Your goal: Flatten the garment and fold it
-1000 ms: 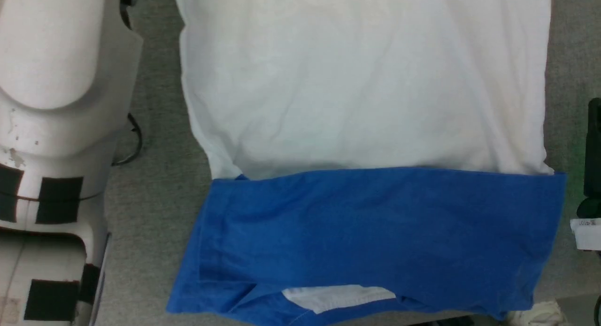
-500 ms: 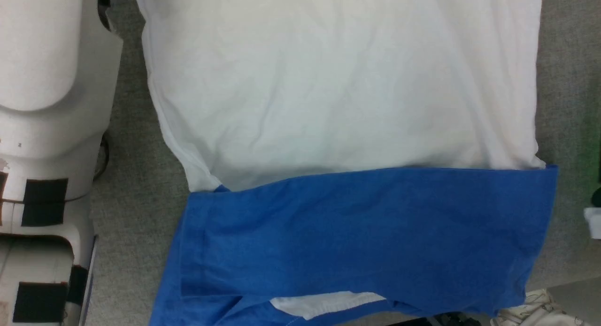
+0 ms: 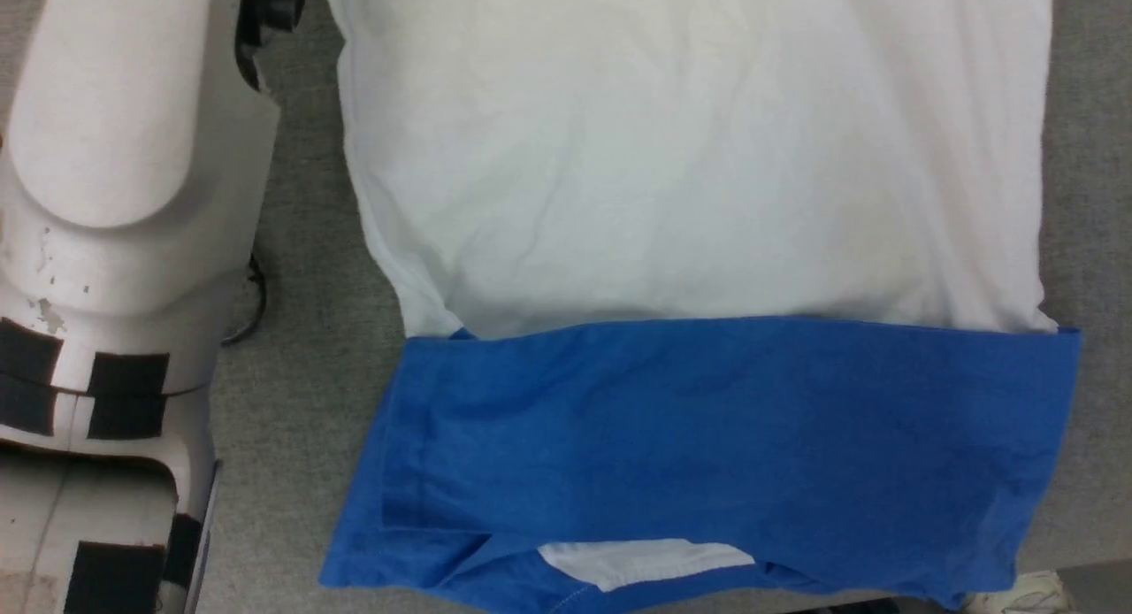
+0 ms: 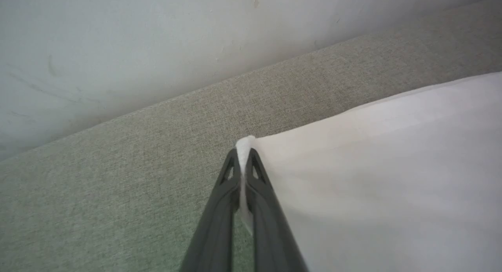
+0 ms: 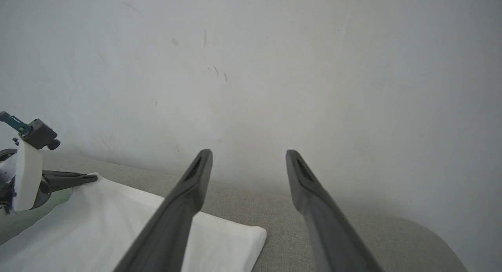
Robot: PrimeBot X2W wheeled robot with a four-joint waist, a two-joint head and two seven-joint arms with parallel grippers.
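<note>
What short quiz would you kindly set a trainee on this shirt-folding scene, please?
1. True or false: the left hand is shut on a white corner of the thin blue-and-white cloth shirt.
2. The right hand is: A open and empty; B shut on the shirt; C shut on nothing.
3. In the head view, what colour is the shirt's band nearest the robot?
Key: 1 true; 2 A; 3 blue.

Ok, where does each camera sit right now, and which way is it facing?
Head view: on the head, looking down at the shirt on the grey surface; pale left arm at left.
Left wrist view: along the left gripper, shut on a white shirt corner, facing the wall.
Right wrist view: along the open right gripper, over another corner, facing the wall.
Shared: both wrist views show shirt, grey surface, wall.
</note>
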